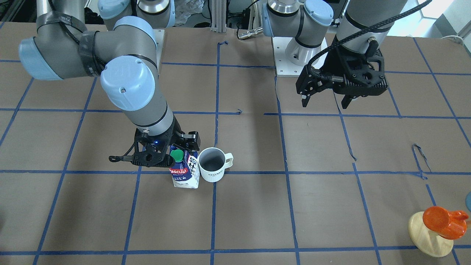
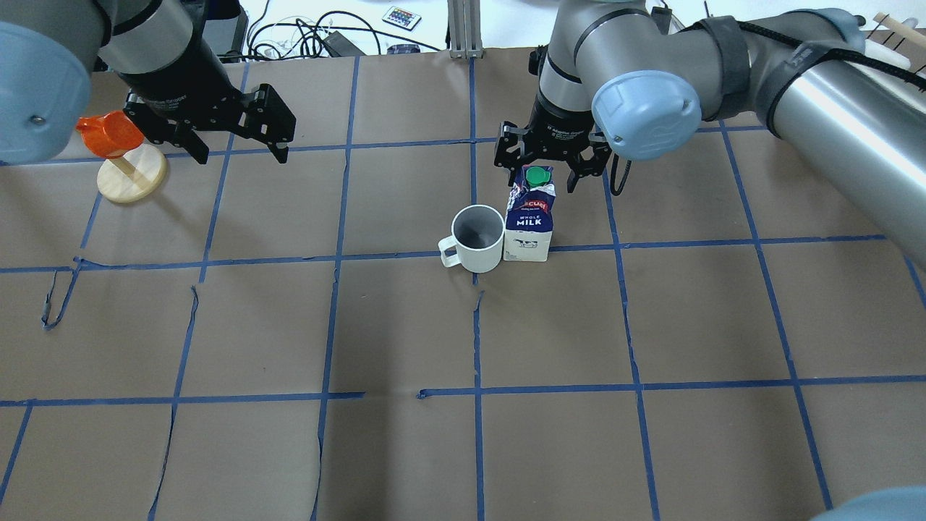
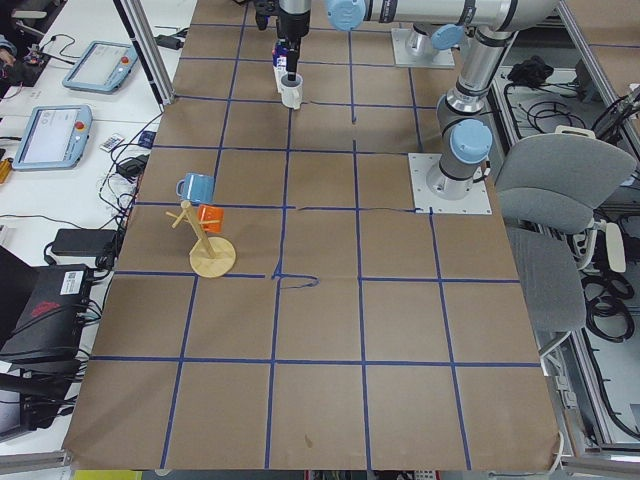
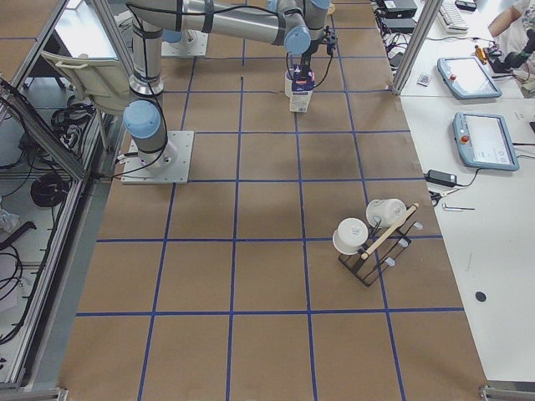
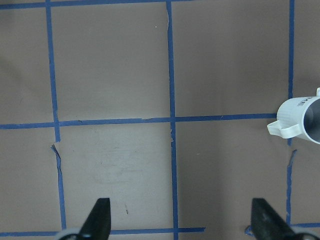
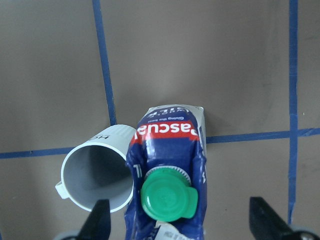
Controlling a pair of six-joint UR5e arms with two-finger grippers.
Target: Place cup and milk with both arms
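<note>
The milk [image 2: 529, 224] stands upright near the middle of the table [image 2: 405, 325], on one of the blue tape lines that cross the brown paper cover. Its green cap [image 6: 167, 200] faces up and the red label shows just under the gable. The cup [image 2: 477, 237] stands upright right against the milk, on the side of the robot's left. Its grey inside is open to the top, and its handle [image 2: 448, 253] points away from the milk. From the wrist view the cup's rim overlaps the milk's edge, so I cannot tell if a sliver of space lies between them.

The right gripper [image 2: 540, 174] hangs straight above the milk. Its claw is released: the two fingers [image 6: 97, 220] are spread wide, one on each side of the gable, and neither presses the milk. In the front view the black gripper body sits just behind the cap.

The left gripper [image 2: 239, 148] hovers over bare paper well away from both things, toward the far left part of the table. Its claw is also released, with the fingers wide apart and nothing between them. Its wrist camera catches only the cup's edge at the right border.

Well away from that gripper, an orange cup [image 2: 108, 134] hangs on a round wooden stand [image 2: 132, 177].
</note>
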